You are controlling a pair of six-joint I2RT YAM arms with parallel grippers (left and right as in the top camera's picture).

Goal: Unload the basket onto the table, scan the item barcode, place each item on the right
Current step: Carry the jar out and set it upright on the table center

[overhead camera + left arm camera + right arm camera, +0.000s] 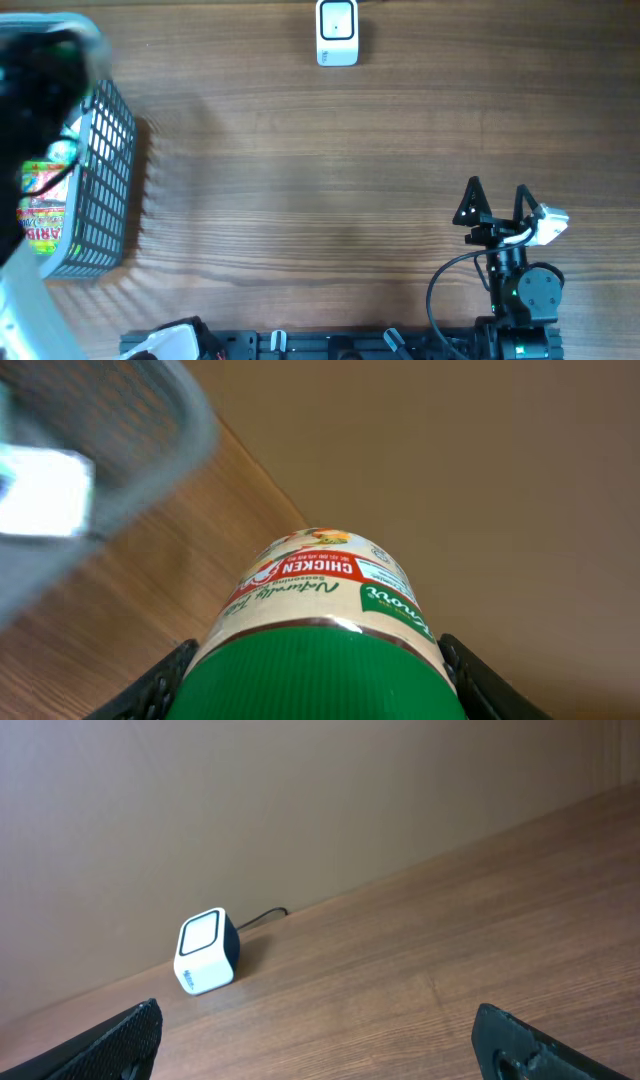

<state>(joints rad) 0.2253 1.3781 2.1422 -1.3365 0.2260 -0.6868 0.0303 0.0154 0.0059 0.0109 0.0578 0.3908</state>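
Observation:
A jar (318,622) with a green ribbed lid and a chicken label fills the left wrist view. My left gripper (315,685) is shut on it, one black finger (158,688) on each side of the lid. The jar hangs above the wooden table, beside the basket. In the overhead view the left arm (40,70) is a dark blur over the basket, and the jar is hidden there. The white barcode scanner (337,32) stands at the table's far edge, also the scanner (207,953) ahead of my right gripper. My right gripper (497,200) rests open and empty at the near right.
A grey plastic basket (105,185) stands at the left edge with a colourful sweets bag (40,215) inside. Its blurred rim (150,440) crosses the left wrist view's upper left. A brown wall backs the table behind the scanner.

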